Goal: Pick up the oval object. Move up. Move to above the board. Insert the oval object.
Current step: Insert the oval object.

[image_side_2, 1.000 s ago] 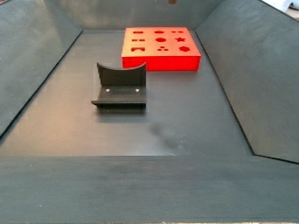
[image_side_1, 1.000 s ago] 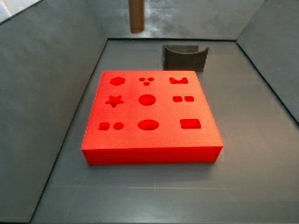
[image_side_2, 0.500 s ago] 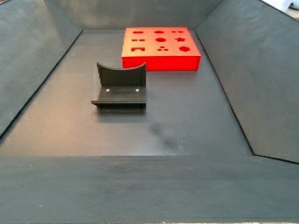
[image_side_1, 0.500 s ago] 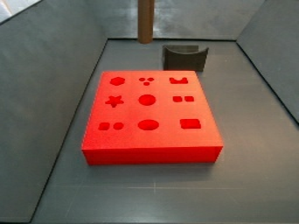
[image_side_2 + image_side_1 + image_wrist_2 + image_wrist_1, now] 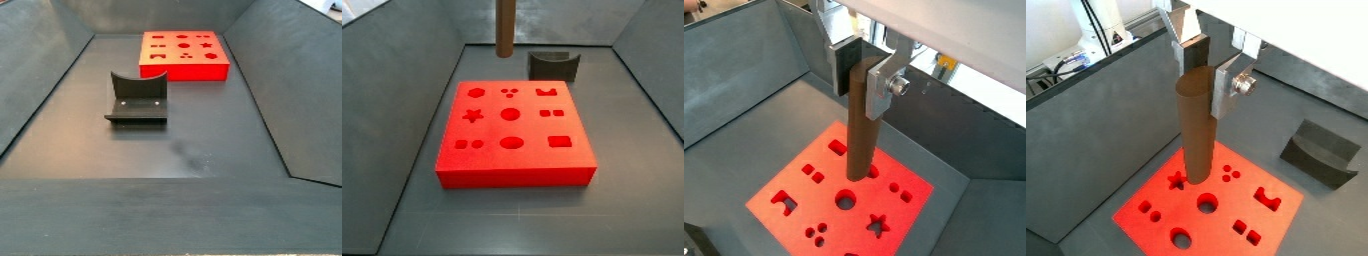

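Observation:
My gripper (image 5: pixel 1205 84) is shut on the top of the oval object (image 5: pixel 1196 130), a tall brown peg that hangs upright, also seen in a wrist view (image 5: pixel 862 130). The gripper shows there too (image 5: pixel 866 90). The red board (image 5: pixel 1153 195) with its shaped holes lies on the floor below the peg, and the peg's lower end is well above it in both wrist views. In a side view the peg (image 5: pixel 505 28) hangs down from the top edge behind the board (image 5: pixel 516 170); the gripper is out of view there. The oval hole (image 5: pixel 512 143) is near the board's front.
The dark fixture (image 5: pixel 553 66) stands behind the board, and shows in a wrist view (image 5: pixel 1323 155). In a side view the fixture (image 5: pixel 136 98) is in front of the board (image 5: pixel 183 68). Grey sloped walls enclose the floor.
In the side view the peg has come further down into the picture and shifted slightly right, toward the board. The board and fixture have not moved.

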